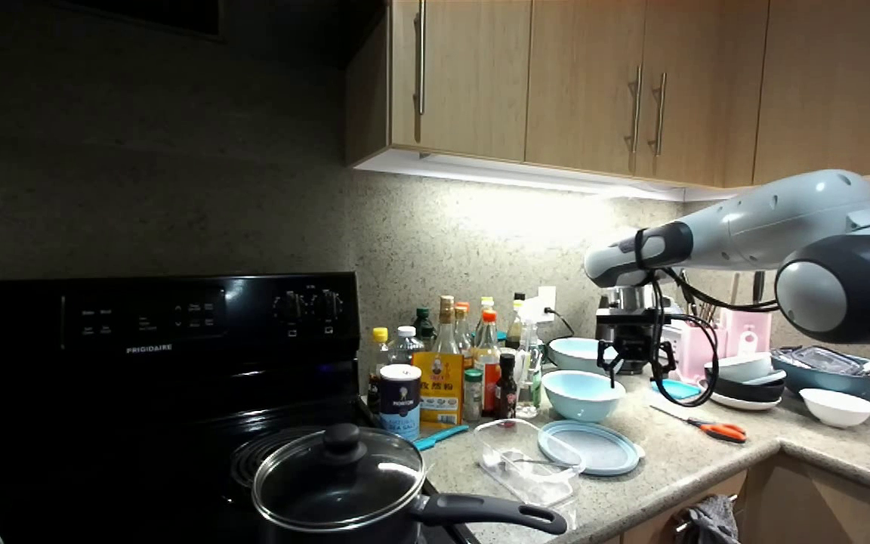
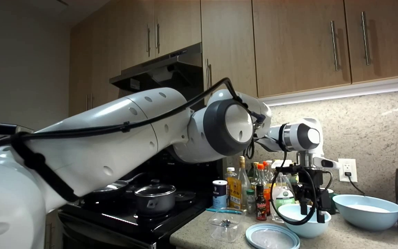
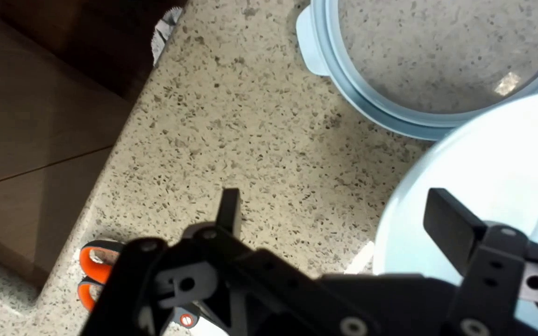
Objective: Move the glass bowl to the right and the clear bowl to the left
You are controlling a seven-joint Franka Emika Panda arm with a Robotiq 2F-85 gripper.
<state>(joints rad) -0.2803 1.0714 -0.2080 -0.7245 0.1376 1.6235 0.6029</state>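
In an exterior view, we see the end effector [image 1: 636, 378] hanging right by the edge of the blue glass bowl [image 1: 578, 406]. The bowl sits on the desk [image 1: 677, 457], just past a flat round lid [image 1: 590, 449]. A clear tub [image 1: 529, 472] is beside the lid.

In an exterior view, we see another blue bowl [image 2: 367, 216] near the glass bowl.

In the wrist view, the two fingers [image 3: 451, 228] are spread wide and hold nothing. One is over the glass bowl, the other over the desk. We can't tell if they touch the bowl. Orange-handled scissors [image 3: 95, 270] lie near the desk's edge.
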